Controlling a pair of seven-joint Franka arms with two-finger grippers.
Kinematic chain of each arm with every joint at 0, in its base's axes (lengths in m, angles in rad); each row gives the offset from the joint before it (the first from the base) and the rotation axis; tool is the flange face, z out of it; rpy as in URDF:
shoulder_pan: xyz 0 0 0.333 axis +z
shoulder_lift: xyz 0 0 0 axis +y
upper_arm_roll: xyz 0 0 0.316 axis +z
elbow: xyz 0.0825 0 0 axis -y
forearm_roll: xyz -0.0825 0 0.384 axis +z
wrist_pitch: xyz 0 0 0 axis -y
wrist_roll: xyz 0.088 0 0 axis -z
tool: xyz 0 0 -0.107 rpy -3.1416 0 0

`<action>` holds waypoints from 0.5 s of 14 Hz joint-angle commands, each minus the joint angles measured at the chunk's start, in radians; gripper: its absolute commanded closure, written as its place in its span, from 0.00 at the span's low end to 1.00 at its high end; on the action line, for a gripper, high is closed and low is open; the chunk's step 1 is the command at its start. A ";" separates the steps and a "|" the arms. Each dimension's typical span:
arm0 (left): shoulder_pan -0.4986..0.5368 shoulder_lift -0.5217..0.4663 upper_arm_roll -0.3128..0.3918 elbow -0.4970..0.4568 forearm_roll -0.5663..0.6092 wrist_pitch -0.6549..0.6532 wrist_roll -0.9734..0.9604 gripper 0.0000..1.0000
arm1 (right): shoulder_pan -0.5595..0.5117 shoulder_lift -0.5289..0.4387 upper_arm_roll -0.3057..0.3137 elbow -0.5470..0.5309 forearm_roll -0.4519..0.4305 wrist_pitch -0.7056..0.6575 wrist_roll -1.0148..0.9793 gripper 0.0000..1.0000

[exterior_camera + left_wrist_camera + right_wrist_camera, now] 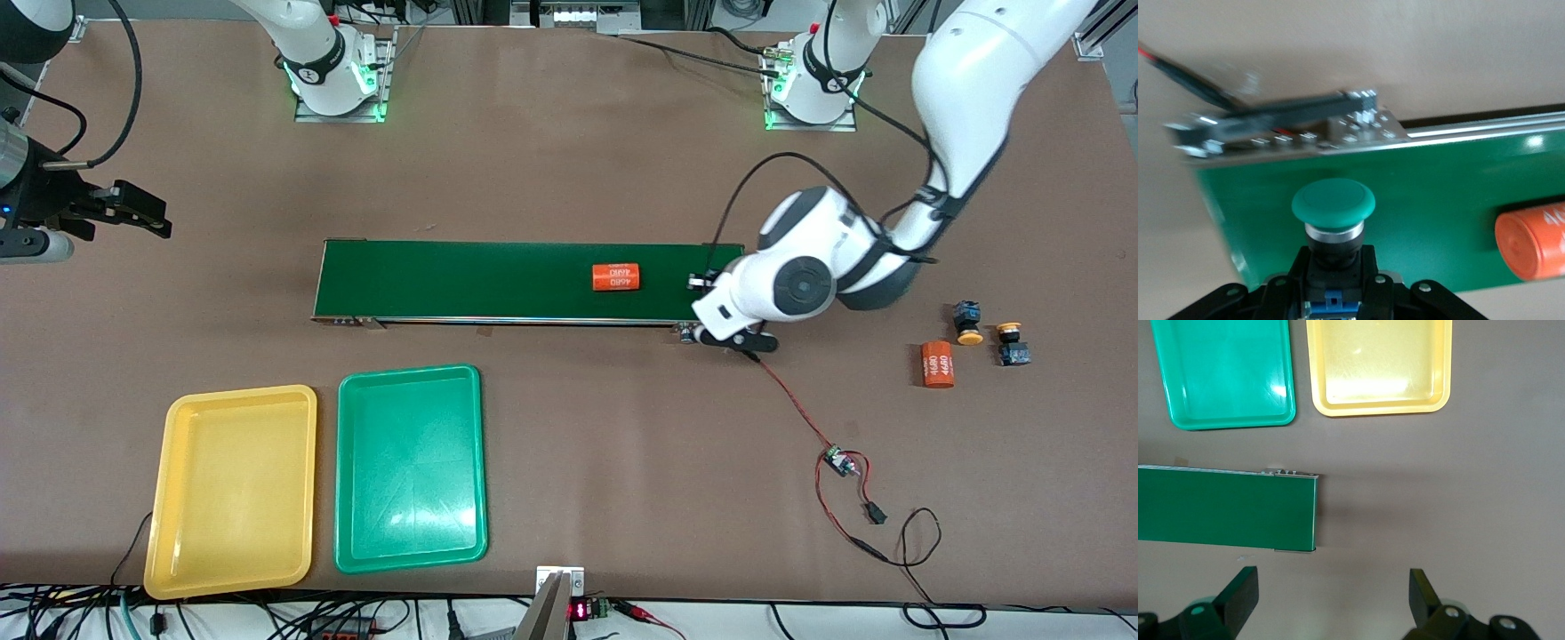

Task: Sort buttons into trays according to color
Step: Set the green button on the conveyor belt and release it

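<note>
My left gripper (pixel 711 311) is over the dark-green belt's end toward the left arm's end of the table. In the left wrist view it (pixel 1333 267) is shut on the black-and-blue body of a green-capped button (pixel 1333 200), held just above the belt. Two yellow-orange buttons (pixel 967 322) (pixel 1012 345) lie on the table at the left arm's end. The second green button is not in view. The yellow tray (pixel 233 489) and green tray (pixel 411 467) lie side by side, empty, nearer the front camera than the belt. My right gripper (pixel 142 213) (pixel 1331 587) waits open over bare table at the right arm's end.
The conveyor belt (pixel 498 280) carries an orange numbered cylinder (pixel 616 277). Another orange cylinder (pixel 937 364) lies beside the yellow-orange buttons. A small circuit board (pixel 840 462) with red and black wires lies nearer the front camera than the belt's end.
</note>
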 commanded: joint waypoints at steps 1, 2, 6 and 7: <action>-0.012 -0.013 -0.008 -0.031 0.028 0.027 -0.062 0.64 | -0.003 0.000 0.001 0.005 -0.006 0.002 0.009 0.00; -0.011 -0.013 -0.008 -0.031 0.028 0.024 -0.066 0.40 | -0.003 0.000 0.001 0.005 -0.006 0.002 0.009 0.00; 0.003 -0.033 -0.007 0.018 0.028 -0.059 -0.059 0.00 | -0.001 0.000 0.001 0.005 -0.006 0.002 0.009 0.00; 0.003 -0.050 -0.007 0.059 0.028 -0.123 -0.057 0.00 | -0.001 0.000 0.003 0.005 -0.006 0.002 0.011 0.00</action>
